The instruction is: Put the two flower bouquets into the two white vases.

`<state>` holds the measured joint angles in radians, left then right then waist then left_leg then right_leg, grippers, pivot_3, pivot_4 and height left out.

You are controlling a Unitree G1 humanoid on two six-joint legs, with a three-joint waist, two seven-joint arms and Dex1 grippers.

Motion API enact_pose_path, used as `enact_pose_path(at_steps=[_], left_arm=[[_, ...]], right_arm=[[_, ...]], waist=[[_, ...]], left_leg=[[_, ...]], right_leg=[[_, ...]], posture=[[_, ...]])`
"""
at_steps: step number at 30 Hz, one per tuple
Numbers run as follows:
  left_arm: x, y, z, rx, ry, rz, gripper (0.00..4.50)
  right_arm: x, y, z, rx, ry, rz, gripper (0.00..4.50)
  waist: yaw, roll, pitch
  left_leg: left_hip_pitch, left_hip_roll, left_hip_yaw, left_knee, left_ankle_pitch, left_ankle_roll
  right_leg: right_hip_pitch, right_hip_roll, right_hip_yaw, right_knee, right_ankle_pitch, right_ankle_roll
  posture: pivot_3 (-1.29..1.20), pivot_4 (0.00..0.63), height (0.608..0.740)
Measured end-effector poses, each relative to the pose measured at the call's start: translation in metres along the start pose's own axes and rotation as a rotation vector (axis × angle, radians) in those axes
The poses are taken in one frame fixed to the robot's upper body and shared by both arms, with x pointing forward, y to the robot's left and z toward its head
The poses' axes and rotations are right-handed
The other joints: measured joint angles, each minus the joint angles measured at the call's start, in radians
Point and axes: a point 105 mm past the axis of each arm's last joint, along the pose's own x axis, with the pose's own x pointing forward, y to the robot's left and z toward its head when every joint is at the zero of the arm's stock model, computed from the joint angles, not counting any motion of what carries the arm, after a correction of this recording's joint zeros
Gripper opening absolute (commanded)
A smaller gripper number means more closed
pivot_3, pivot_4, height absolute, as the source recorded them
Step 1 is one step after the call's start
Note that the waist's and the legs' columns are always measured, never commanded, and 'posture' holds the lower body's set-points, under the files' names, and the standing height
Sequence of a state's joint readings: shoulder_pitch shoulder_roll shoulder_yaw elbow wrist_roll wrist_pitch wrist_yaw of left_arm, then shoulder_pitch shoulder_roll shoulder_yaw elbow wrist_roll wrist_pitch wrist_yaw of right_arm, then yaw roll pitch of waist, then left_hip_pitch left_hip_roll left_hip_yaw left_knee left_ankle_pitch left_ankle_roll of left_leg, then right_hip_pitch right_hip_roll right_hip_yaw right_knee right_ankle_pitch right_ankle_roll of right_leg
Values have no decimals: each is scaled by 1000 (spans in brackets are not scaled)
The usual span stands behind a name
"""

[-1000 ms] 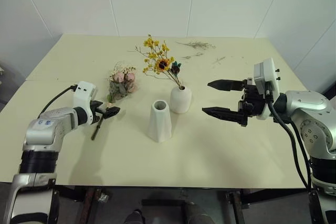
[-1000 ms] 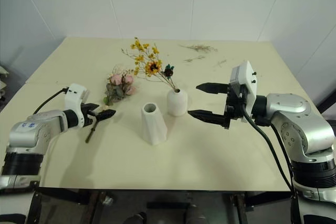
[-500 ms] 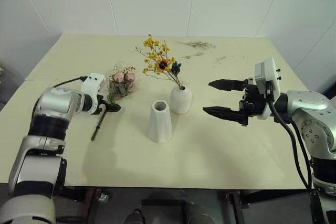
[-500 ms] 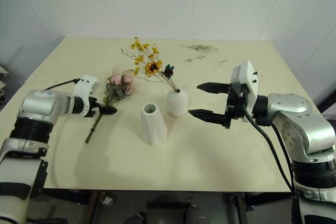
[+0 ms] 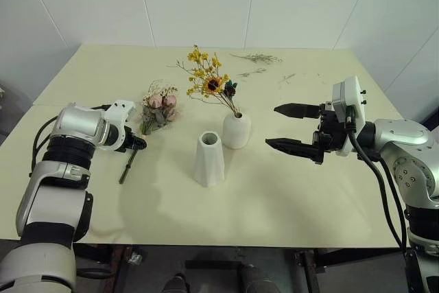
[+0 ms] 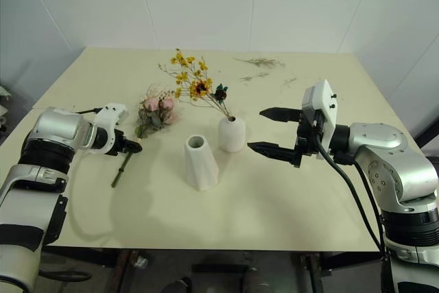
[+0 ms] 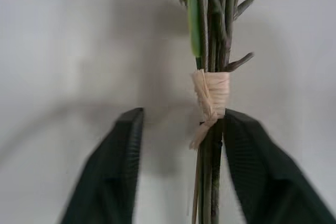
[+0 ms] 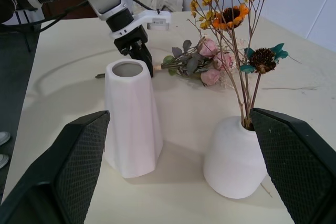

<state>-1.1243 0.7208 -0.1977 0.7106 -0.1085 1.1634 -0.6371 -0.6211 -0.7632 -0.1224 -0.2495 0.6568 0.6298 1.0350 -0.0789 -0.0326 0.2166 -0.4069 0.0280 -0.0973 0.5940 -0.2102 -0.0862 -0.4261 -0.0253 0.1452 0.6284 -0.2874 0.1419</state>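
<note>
Pink-rose bouquet [image 5: 155,116] lies left of centre, stems toward lower left, straddled by the part-closed left gripper [image 5: 137,143]; right gripper [image 5: 290,127] gapes.

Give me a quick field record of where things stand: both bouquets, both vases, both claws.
yellow bouquet: standing in the rounded vase
rose bouquet: lying on the table, stems toward the left claw
tall cone vase: upright, empty
left claw: fingers either side of the tied stems, one finger against them, not yet closed
right claw: open, holding nothing, beside the vases
</note>
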Motion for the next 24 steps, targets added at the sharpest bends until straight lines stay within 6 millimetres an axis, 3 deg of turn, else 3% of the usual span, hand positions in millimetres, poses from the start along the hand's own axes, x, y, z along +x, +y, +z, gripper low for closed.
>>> enact_pose_path(at_steps=[4,11,15,21,24], left_arm=[[2,-1,4,25,-24,-5,59],[-1,-3,20,73,-139,-31,22],[-13,-2,52,101,-397,-51,22],[-60,-13,94,196,-856,-148,22],[-95,-31,109,279,-1107,-265,22]], right_arm=[[0,0,0,1,0,-1,4500],[-2,2,-3,1,-5,12,4500],[-7,4,0,9,-35,25,4500],[-12,13,-6,34,-49,53,4500],[-18,13,-5,22,-23,57,4500]], waist=[[2,0,0],[2,0,0],[6,0,0],[11,0,0],[23,0,0]], left_leg=[[0,0,0,0,0,0],[0,0,0,0,0,0],[0,0,0,1,0,0],[0,0,0,2,0,0],[0,0,1,3,0,0]], right_leg=[[0,0,0,0,0,0],[0,0,0,1,0,0],[0,0,0,1,0,0],[0,0,0,2,0,1],[0,-1,0,2,1,1]], posture=[[0,150,740],[0,150,740],[0,150,740],[0,150,740],[0,150,740]])
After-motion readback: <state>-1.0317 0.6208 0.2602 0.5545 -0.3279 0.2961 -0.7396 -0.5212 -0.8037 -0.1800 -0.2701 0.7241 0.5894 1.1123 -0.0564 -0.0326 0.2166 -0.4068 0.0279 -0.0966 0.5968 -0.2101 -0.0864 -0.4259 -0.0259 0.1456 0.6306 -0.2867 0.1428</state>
